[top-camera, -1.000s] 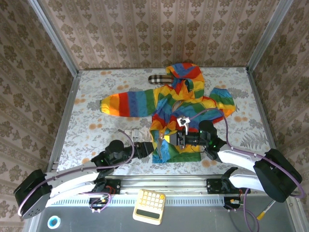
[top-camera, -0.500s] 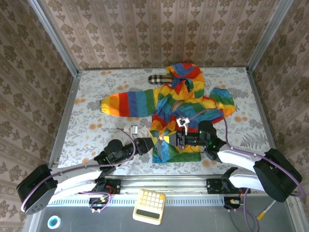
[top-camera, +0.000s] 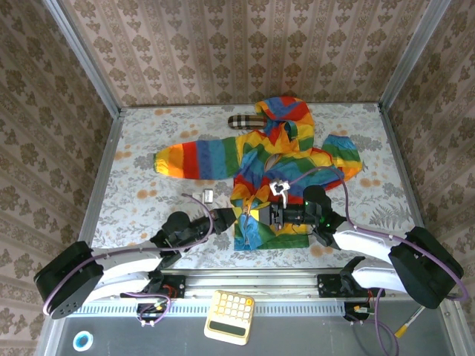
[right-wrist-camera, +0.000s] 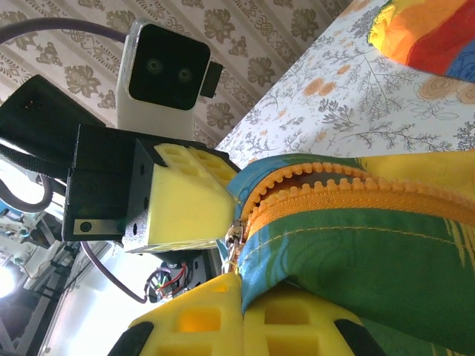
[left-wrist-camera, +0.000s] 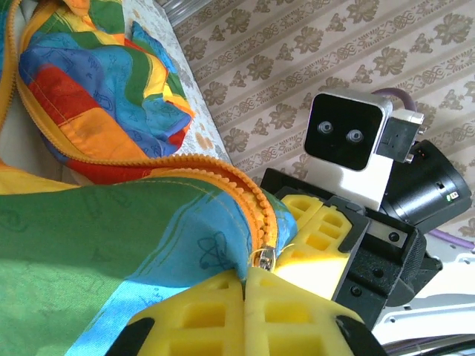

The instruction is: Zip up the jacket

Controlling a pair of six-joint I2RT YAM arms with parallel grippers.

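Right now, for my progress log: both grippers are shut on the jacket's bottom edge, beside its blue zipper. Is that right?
Not quite: the zipper is orange, not blue, as the left wrist view shows. The left gripper and right gripper are both shut on the jacket at its bottom edge beside it.

"Could any writing, brand or number be read?"

"No, none. The keys on the calculator (top-camera: 230, 317) near the arm bases were too small to read. The jacket (top-camera: 278, 148) showed only coloured stripes and small line drawings."
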